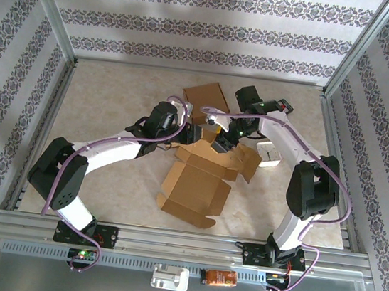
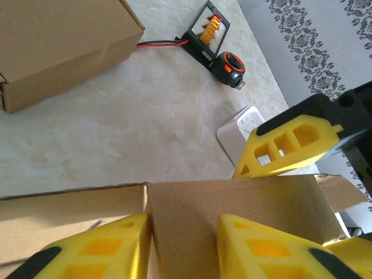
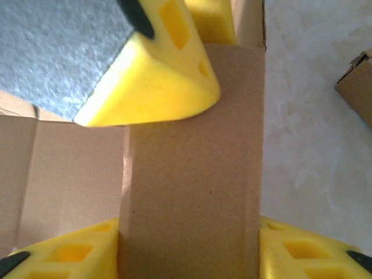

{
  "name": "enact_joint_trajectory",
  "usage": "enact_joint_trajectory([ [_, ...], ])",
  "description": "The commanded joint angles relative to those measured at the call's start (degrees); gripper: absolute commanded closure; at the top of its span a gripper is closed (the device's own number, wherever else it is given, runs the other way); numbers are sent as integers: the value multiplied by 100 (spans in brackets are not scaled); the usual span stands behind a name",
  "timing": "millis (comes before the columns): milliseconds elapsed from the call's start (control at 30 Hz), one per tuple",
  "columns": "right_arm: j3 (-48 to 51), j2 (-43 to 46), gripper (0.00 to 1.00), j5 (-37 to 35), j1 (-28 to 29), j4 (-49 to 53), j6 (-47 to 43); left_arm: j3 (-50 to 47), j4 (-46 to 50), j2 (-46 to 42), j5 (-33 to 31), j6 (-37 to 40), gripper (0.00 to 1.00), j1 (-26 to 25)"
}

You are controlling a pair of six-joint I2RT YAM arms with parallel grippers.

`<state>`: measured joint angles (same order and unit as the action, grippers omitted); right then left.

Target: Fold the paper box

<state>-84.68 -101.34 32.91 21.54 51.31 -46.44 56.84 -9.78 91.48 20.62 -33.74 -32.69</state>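
Counter (image 1: 113, 106) first: pale, marble-look and smooth, so anything light will skate on it. At counter ctr lies the paper box (image 1: 192, 188), a die-cut blank opened out almost flat, brown side up, its small tabs spread at both ends.

Judging the material: thin corrugated card, v. light. It's stiff across each panel but hinges easily on the score lines, and edges will crush if pinched hard. Best hold is prob. a flap's free edge, close to a crease, w/ the other arm pinning the base so the blank doesn't slide.

Toward the counter's far edge sits a closed brown carton (image 1: 207, 95), not in play.

Both arms meet just beyond counter ctr, over the blank's far end. The L gripper (image 2: 183, 224) has its jaws standing apart above a raised panel (image 2: 244, 203), w/ no pinch visible. The R gripper (image 3: 189, 224) straddles a narrow flap (image 3: 192, 174), one finger at each long edge. Can't tell whether it's clamped or only framed.

The two grippers are v. close here, nearly fingertip to fingertip, so there's a risk of a bump.

Right of counter ctr is a small white gadget (image 1: 271, 154), just beside the blank's right tabs and close enough to snag a flap.
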Motion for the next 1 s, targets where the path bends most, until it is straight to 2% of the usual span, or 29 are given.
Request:
enact_joint_trajectory([
  [0,-171,-12,57,29,96,188,-221,43,101,-356,-123,243,54,-106],
  [100,-85,107,59,-42,129,123,-274,-37,212,-740,-327,457,41,-106],
  [233,59,334,61,-244,218,-84,-255,-406,420,-1571,-847,828,33,-106],
  [367,281,661,62,-735,337,-402,-277,-1099,942,-2511,-1397,1240,39,-157],
  [467,448,917,62,-1096,384,-672,-271,-1336,1987,-2690,-1893,1264,42,-168],
  [533,533,1054,62,-1268,394,-851,-247,-1425,2308,-2550,-1906,1169,42,-172],
  [633,653,1182,62,-1314,395,-1042,-217,-1448,2088,-2039,-1304,1073,42,-168],
  [767,676,1102,62,-1334,395,-1075,-105,-1022,1769,-998,-663,902,42,-168],
  [933,759,1037,61,-1367,386,-1231,112,-693,1308,-109,-1096,912,40,-106],
  [967,775,1033,61,-1333,378,-1267,134,-613,1204,49,-988,945,38,-45],
])
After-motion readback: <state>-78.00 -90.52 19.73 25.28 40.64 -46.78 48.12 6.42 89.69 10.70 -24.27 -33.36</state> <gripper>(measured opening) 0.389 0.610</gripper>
